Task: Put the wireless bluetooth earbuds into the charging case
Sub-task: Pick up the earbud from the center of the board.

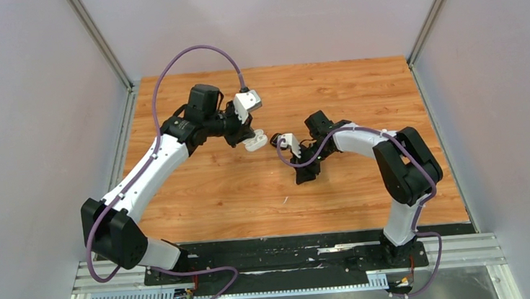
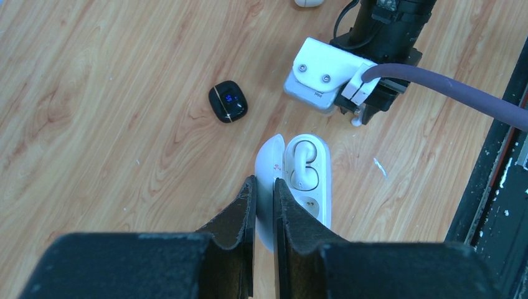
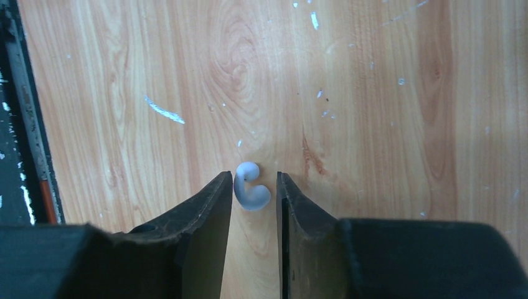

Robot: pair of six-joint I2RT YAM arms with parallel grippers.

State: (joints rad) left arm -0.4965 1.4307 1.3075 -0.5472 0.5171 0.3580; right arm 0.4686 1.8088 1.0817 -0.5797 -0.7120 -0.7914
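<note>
My left gripper (image 2: 264, 182) is shut on the raised lid of an open white charging case (image 2: 311, 187), held well above the table (image 1: 255, 142). One white earbud (image 2: 303, 163) sits in the case's far slot; the near slot shows bare. A second white earbud (image 3: 251, 187), curled like a hook, lies on the wood between the fingertips of my right gripper (image 3: 254, 176). Those jaws stand open around it: the left finger is right beside it and a gap shows on the right side. In the top view the right gripper (image 1: 305, 175) points down at the table and hides that earbud.
A black closed case (image 2: 228, 101) with a blue light lies on the wood right of the white case. The right arm's wrist camera housing (image 2: 320, 75) hangs close beyond the case. A black rail (image 3: 15, 124) borders the board.
</note>
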